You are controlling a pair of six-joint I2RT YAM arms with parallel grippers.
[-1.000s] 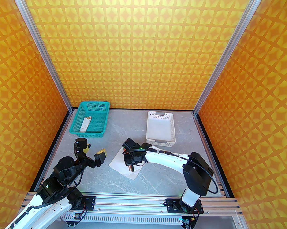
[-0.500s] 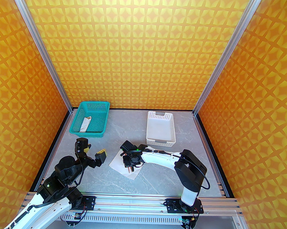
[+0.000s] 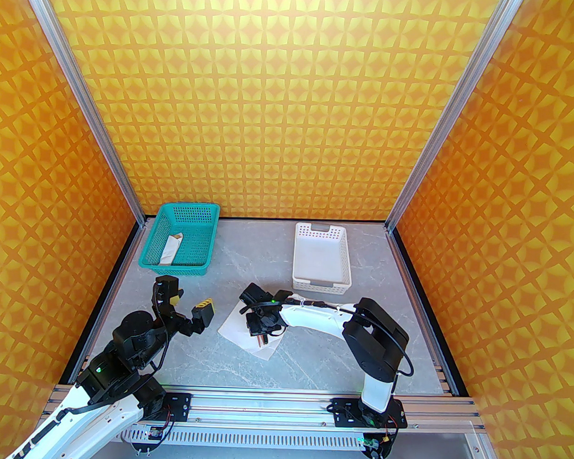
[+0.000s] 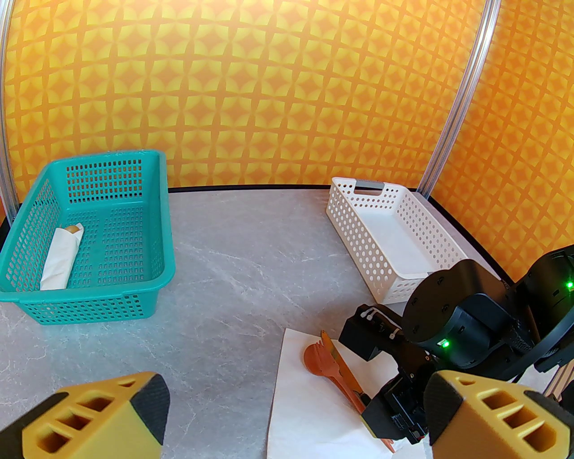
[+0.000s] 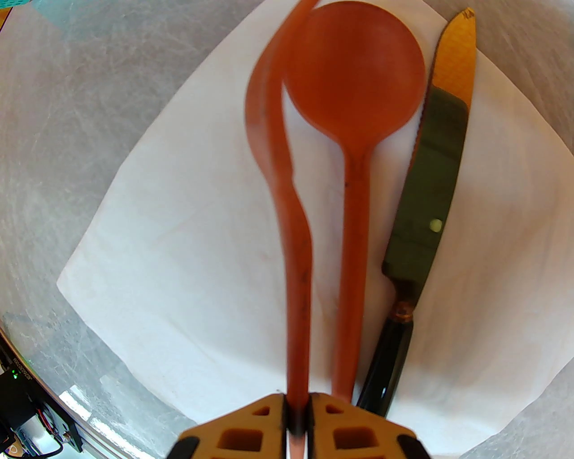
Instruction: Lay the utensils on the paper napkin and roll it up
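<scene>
One fork [image 5: 293, 251], right pincer [image 5: 296, 417] — label [image 5: 21, 375] illegible

A teal perforated plastic basket [image 3: 190, 206] stands at the far left of the grey marble-patterned tabletop [image 3: 248, 264]. Inside it, along its left side, lies a slim white paper tube with a tan tip [image 3: 169, 250]. A white perforated plastic basket [image 3: 298, 259] stands well apart to the right, its floor bare. Orange and yellow patterned walls [image 3: 272, 106] rise behind and beside, framed by aluminium posts [image 3: 85, 109].
</scene>
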